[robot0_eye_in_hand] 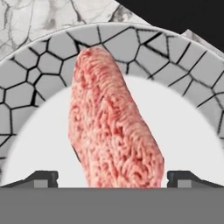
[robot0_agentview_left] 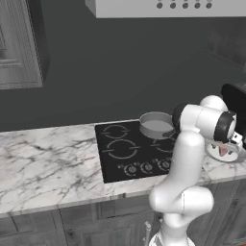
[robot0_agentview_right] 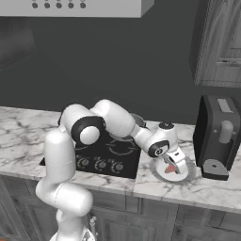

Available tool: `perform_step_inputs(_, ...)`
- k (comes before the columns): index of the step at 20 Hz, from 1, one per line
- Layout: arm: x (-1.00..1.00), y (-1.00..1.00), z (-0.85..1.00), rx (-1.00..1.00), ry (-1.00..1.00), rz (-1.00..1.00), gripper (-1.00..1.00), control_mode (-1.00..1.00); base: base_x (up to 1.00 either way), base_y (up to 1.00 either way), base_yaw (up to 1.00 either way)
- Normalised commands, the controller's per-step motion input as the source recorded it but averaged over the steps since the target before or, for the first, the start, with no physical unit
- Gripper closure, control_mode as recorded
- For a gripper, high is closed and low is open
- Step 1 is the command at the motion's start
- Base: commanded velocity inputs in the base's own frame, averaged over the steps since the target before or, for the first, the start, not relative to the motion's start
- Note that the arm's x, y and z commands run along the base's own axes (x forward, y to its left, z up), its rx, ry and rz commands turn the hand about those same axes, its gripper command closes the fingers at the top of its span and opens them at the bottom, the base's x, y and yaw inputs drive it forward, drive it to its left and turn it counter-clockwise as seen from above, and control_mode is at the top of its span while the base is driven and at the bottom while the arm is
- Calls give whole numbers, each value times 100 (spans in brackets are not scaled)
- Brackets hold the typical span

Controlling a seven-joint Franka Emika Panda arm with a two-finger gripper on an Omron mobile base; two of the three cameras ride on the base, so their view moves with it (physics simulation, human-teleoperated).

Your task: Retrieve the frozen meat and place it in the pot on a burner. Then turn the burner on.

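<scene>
The frozen meat [robot0_eye_in_hand: 111,127] fills the gap between the released hand's [robot0_eye_in_hand: 112,177] fingertips, lying on a plate [robot0_eye_in_hand: 43,74]. Judged: pickup; next, clench, then carry toward ten o'clock to the pot [robot0_agentview_left: 156,126].

Pinkish-red, grainy lump of frozen meat [robot0_eye_in_hand: 111,127]. White round plate [robot0_eye_in_hand: 183,131] rimmed in grey cracked-stone mosaic with dark lines. Grey metal pot [robot0_agentview_left: 156,124], paler grey inside. Black glass cooktop [robot0_agentview_left: 126,150] marked with thin white rings. White marble counter [robot0_agentview_left: 43,166] veined in grey. Black boxy coffee machine [robot0_agentview_right: 217,136] with grey parts. Dark grey wall [robot0_agentview_left: 120,62].
</scene>
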Motion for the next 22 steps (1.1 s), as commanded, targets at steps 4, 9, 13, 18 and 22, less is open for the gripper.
perform_step_inputs(4,7,-1,-9,0,0,1,100,-100,0,0,0)
perform_step_inputs(9,2,0,0,0,0,0,100,-100,0,0,0)
perform_step_inputs(13,0,-1,0,0,0,0,100,-100,0,0,0)
perform_step_inputs(18,-7,3,28,0,-3,1,100,-100,0,0,0)
perform_step_inputs(22,-12,27,56,-4,-9,7,100,-100,0,0,0)
